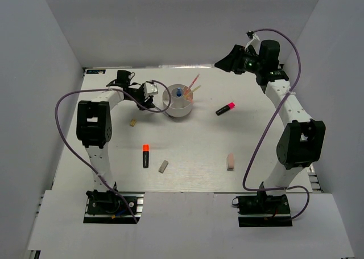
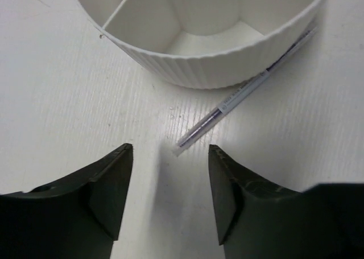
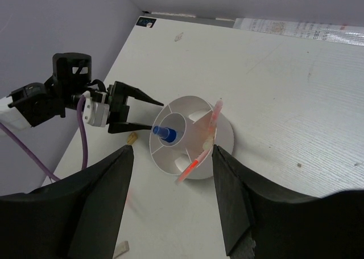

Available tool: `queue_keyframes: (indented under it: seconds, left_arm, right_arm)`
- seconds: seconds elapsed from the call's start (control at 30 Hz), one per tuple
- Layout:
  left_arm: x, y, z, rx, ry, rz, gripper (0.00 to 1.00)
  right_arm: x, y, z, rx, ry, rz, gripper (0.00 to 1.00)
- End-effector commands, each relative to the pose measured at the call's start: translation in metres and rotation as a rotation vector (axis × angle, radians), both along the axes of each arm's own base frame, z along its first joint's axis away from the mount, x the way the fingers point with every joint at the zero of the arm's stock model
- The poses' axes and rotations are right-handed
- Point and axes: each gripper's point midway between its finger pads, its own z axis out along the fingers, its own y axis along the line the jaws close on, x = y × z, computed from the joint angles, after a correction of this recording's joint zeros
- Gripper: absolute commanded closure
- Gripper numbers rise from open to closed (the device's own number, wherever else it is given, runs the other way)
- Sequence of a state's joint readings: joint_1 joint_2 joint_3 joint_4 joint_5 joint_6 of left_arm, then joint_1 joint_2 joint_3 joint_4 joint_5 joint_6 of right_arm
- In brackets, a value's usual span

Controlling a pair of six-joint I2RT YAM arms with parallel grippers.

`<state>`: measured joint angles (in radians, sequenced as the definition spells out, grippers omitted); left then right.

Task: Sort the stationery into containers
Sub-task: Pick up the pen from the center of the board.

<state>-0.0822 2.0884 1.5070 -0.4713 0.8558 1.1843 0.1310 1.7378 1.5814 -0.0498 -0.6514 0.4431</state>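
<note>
The round white tub (image 1: 178, 104) stands at the back middle of the table. A blue-capped bottle (image 1: 178, 91) stands in its centre, and pink and yellow pens (image 1: 195, 83) lean out over its far rim. My left gripper (image 1: 158, 94) is open and empty, low at the tub's left side. In the left wrist view its fingertips (image 2: 126, 156) flank the end of a thin grey pen (image 2: 244, 91) that lies on the table against the tub wall (image 2: 199, 71). My right gripper (image 1: 223, 62) is open and empty, raised at the back right; its view looks down on the tub (image 3: 227, 135).
A pink-capped highlighter (image 1: 225, 109) lies right of the tub. An orange-capped highlighter (image 1: 145, 155), a grey eraser (image 1: 163, 167) and a pink eraser (image 1: 231, 161) lie nearer the front. A brass-coloured pencil sharpener lies just in front of the left arm. Walls enclose the table.
</note>
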Motion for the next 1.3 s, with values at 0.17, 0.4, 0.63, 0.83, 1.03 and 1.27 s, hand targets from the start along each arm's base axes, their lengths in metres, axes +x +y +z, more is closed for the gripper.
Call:
queue_keyframes:
  seconds: [0.17,0.4,0.63,0.83,1.03,1.27]
  left_arm:
    - [0.004,-0.015,0.003,-0.068,0.034,-0.086,0.31]
    - [-0.001,-0.018,-0.010,-0.071,0.110,-0.155,0.36]
    - [-0.022,-0.014,-0.035,-0.039,0.151,-0.206,0.40]
    - [-0.047,-0.008,-0.049,0.030,0.148,-0.268,0.47]
    - [-0.073,-0.001,-0.053,0.106,0.122,-0.323,0.60]
    - [-0.092,0.007,-0.057,0.212,0.111,-0.401,0.66]
  right_arm:
    - [-0.007,-0.003,0.018,0.019,-0.051,0.010,0.37]
    - [-0.004,-0.007,0.009,0.021,-0.024,0.001,0.37]
    - [-0.001,-0.008,0.014,0.022,-0.053,-0.003,0.37]
    - [0.000,-0.008,0.014,0.027,-0.051,-0.003,0.37]
    - [-0.001,-0.008,0.017,0.032,-0.055,-0.007,0.37]
    - [-0.006,-0.007,0.018,0.039,-0.054,-0.004,0.37]
